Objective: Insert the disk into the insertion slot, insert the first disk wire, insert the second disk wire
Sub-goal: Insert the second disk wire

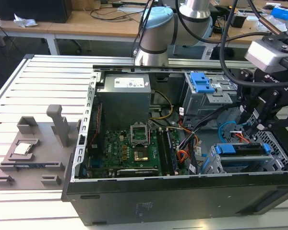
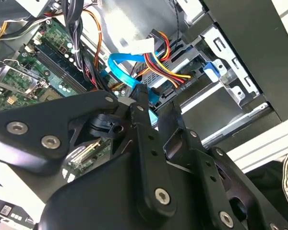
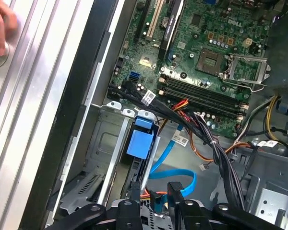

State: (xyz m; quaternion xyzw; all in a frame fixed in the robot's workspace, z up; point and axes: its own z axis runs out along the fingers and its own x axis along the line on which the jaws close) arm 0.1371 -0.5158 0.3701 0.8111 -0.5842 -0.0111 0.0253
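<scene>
The disk point(image 1: 242, 149), edged by its blue carrier, lies inside the silver insertion slot point(image 1: 215, 165) at the case's near corner on the exterior view's right. My gripper point(image 1: 249, 128) hangs just above the disk's inner end. In the second wrist view the fingers point(image 2: 140, 103) of the gripper point(image 2: 153, 104) are part open around the light blue plug of the blue flat wire point(image 2: 121, 67). Beside it, a black plug with red, yellow and black wires point(image 2: 170, 72) sits at the disk's edge. In the first wrist view the blue wire point(image 3: 182, 175) runs down between the gripper point(image 3: 154, 192) fingers.
A taller grey bay with a blue latch point(image 1: 201, 82) stands behind the slot. The motherboard point(image 1: 129, 143) and power supply point(image 1: 122, 98) take up the case's middle, with cable bundles point(image 1: 192, 139) between. A grey fixture point(image 1: 33, 148) lies on the table. A hand point(image 3: 0, 26) rests outside the case.
</scene>
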